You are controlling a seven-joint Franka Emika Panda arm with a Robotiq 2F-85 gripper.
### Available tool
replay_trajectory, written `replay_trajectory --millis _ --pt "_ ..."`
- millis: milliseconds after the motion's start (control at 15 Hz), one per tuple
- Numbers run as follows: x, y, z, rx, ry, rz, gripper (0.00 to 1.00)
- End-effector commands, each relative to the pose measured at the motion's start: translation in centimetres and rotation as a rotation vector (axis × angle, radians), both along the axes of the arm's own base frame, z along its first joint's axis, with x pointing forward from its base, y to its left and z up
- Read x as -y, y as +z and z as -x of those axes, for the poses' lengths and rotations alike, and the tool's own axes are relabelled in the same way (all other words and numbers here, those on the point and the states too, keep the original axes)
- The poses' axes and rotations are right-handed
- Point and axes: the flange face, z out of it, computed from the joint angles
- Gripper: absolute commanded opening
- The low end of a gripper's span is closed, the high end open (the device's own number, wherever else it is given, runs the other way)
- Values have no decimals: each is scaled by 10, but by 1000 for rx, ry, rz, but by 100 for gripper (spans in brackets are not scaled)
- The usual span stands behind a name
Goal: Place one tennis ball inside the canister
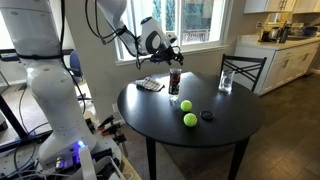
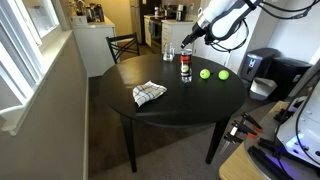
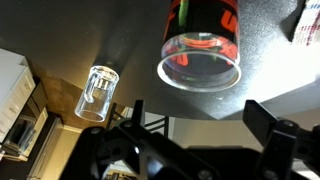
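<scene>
The canister point(image 1: 175, 82) stands upright near the far middle of the round black table, and it shows in both exterior views point(image 2: 185, 66). Two tennis balls point(image 1: 186, 105) point(image 1: 189, 120) lie on the table beside it; they also show in an exterior view point(image 2: 205, 73) point(image 2: 223, 74). My gripper point(image 1: 172, 56) hangs open and empty just above the canister point(image 2: 191, 38). In the wrist view the canister's open mouth point(image 3: 200, 58) lies ahead of the spread fingers point(image 3: 200, 120). No ball shows low inside the tube. A third ball is not plainly in view.
A clear drinking glass point(image 1: 226, 80) point(image 2: 167, 52) point(image 3: 97, 92) stands near the table's edge by a black chair point(image 1: 243, 68). A checked cloth point(image 1: 149, 85) point(image 2: 149, 93) and a small black disc point(image 1: 207, 115) lie on the table point(image 1: 225, 120).
</scene>
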Motion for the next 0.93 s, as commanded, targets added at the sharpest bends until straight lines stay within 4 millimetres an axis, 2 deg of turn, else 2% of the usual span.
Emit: replay_trajectory --millis 0,867 --pt "-2 1 3 12 -2 -8 100" --pt "3 2 3 13 -10 -6 100"
